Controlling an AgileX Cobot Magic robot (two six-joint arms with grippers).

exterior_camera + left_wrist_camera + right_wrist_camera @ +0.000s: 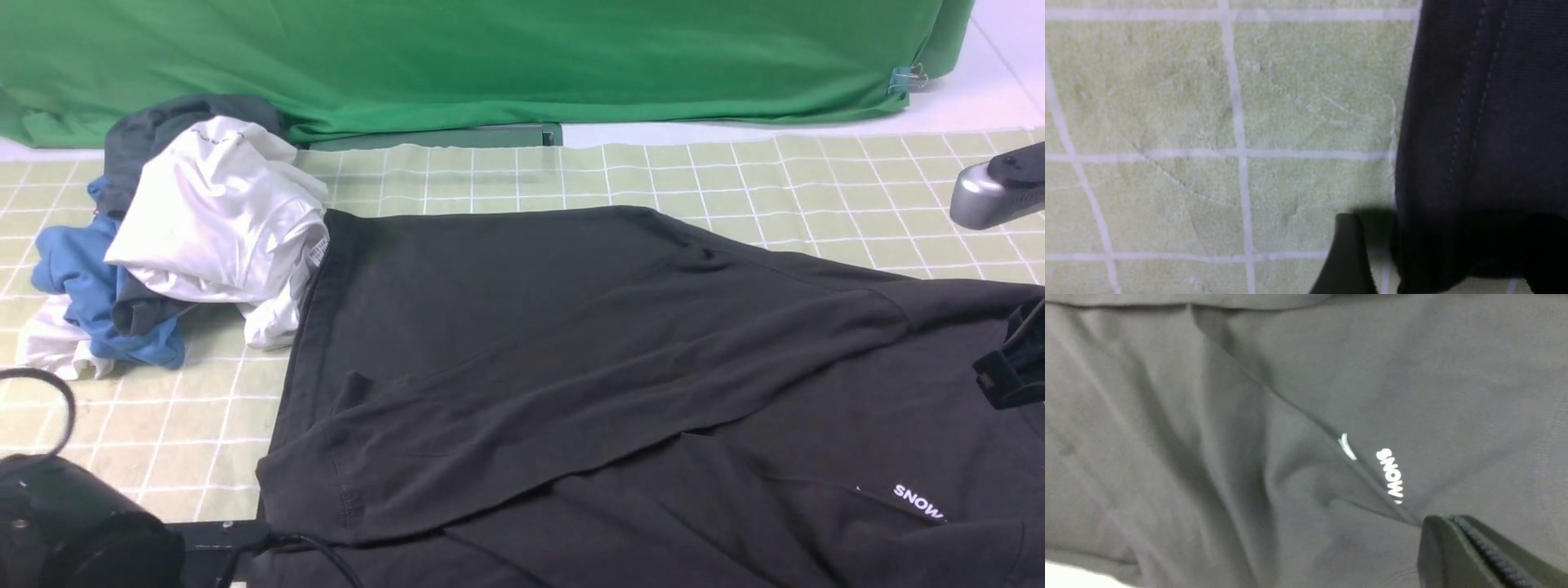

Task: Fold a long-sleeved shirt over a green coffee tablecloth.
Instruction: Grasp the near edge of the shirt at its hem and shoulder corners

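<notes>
The long-sleeved shirt [612, 343] lies black and spread over the green coffee tablecloth [506, 175], one sleeve folded across its body. Its white "SNOW" print [918, 501] shows at the lower right. In the left wrist view my left gripper [1447, 253] stands open low over the tablecloth [1167, 102], and the shirt's stitched hem [1486, 122] lies between its two dark fingers [1347, 253]. My right gripper [1453, 522] is shut with nothing in it, hovering over the shirt just beside the print [1390, 473]. It shows at the right edge of the front view [1012, 367].
A pile of other garments sits at the back left: white [220, 212], blue [77, 269] and dark grey [163, 122]. The deep green backdrop [490, 57] hangs behind, held by a clip [904, 79]. My left arm's black body [65, 523] fills the near left corner.
</notes>
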